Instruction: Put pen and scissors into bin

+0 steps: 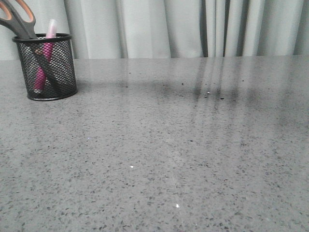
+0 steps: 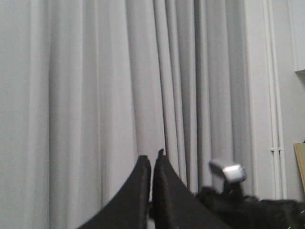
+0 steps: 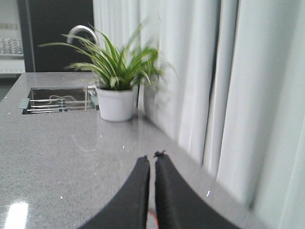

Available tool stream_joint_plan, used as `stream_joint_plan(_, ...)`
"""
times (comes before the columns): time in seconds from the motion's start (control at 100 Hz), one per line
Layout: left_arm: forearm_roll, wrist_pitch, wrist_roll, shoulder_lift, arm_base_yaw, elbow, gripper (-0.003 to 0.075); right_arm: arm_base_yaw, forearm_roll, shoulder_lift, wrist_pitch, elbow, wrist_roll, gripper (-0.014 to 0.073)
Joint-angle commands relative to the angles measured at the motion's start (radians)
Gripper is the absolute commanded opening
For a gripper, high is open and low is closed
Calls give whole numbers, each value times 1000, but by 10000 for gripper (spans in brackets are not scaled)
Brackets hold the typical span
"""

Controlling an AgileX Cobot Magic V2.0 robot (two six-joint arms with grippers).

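Front view, far left at the back of the table: the bin, a small round cup of black wire mesh with a solid rim and base, stands upright on the grey speckled stone top, close to the pale curtain. The scissors stand in it handles up, their long axis leaning toward the left, so the dark grey loops with orange lining rise above the rim and run off the edge of the picture while the dark blades slant down to the right inside the mesh. Just right of them the pen is in the cup too, nearly upright and tipped slightly, its magenta body showing through the wire and its pale translucent end poking above the rim.

Neither arm appears over the table here, so both pincers are well away from the cup.

The left gripper points at folded curtain; its two black tapered fingers lie closed together with only a thin slit between them, grasping nothing.

The right gripper looks the same, fingers pressed close and empty, aimed along a grey counter toward a white pot with a long-leaved green plant and a sunken sink beside it.
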Motion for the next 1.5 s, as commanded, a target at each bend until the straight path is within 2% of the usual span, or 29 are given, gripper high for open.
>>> stream_joint_plan(0.0,-78,-61,3,-25,-7,44,-19,-12,-113,-203,62,27,101,-48)
stream_joint_plan(0.05,-121,-65,3,-45,-7,86,-19,-12,-265,-315,169,86,258,-48)
stream_joint_plan(0.09,-147,-65,3,-58,-7,120,-19,-13,-435,-388,249,133,436,-48)
stream_joint_plan(0.13,-163,-47,3,-64,-7,144,-19,-16,-636,-476,285,196,613,-48)
stream_joint_plan(0.15,-163,-33,3,-64,-7,157,-19,-16,-687,-519,288,229,677,-47)
stream_joint_plan(0.27,-161,39,3,-52,-7,215,-19,-96,-687,-779,243,471,740,-48)
stream_joint_plan(0.45,-161,40,3,-8,-7,280,-19,-242,-687,-1196,365,826,776,-48)
stream_joint_plan(0.61,-161,40,3,4,-7,289,-19,-354,-687,-1414,322,991,822,-48)
stream_joint_plan(0.89,-161,15,3,4,-7,289,-19,-374,-687,-1437,327,1070,846,-48)
stream_joint_plan(1.49,-163,26,3,4,-7,289,-19,-374,-687,-1437,327,1070,846,-48)
